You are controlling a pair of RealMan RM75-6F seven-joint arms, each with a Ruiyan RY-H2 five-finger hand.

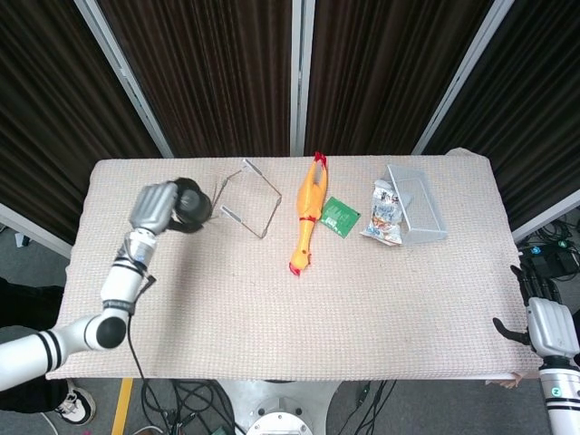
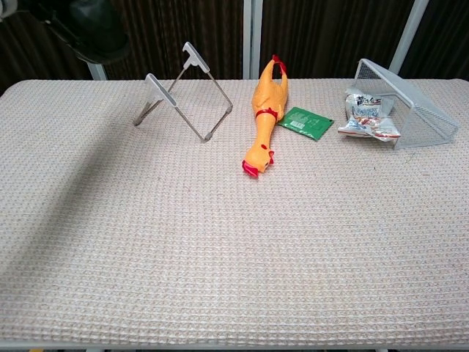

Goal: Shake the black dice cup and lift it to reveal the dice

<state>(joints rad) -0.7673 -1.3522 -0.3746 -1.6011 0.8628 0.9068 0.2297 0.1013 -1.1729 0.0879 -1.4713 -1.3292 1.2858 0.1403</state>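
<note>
My left hand (image 1: 152, 207) grips the black dice cup (image 1: 192, 205) and holds it in the air above the table's left part. The chest view shows the same cup (image 2: 91, 33) at the top left, raised well above the cloth, with the hand mostly cut off by the frame edge. No dice show in either view. Beyond the table's near right corner my right hand (image 1: 553, 327) hangs low, holding nothing, with its fingers apart.
A wire stand (image 1: 246, 197) sits just right of the cup. An orange rubber chicken (image 1: 307, 212), a green packet (image 1: 340, 216), a snack bag (image 1: 384, 213) and a tipped wire basket (image 1: 418, 203) lie across the back of the table (image 1: 290, 308).
</note>
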